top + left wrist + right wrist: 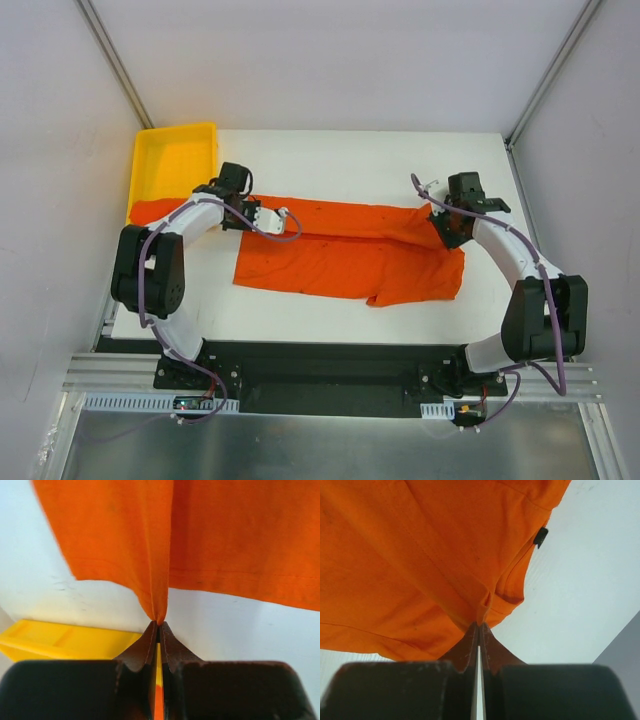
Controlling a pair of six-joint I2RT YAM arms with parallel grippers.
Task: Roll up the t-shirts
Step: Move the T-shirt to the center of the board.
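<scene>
An orange t-shirt [340, 250] lies spread lengthwise across the middle of the white table, its left end stopping short of the yellow tray. My left gripper [240, 213] is shut on a pinch of cloth at the shirt's far left edge; in the left wrist view its tips [159, 623] squeeze a fold of the t-shirt [240, 540], lifted off the table. At the shirt's far right corner my right gripper [449, 230] is shut too. In the right wrist view its tips [479, 624] hold a hem fold of the t-shirt [395, 555].
A yellow plastic tray [172, 160] stands at the back left corner of the table, also in the left wrist view [60, 640]. Grey walls and metal posts enclose the table at the back and on both sides. A small black tag [540, 536] sticks out of the shirt's seam.
</scene>
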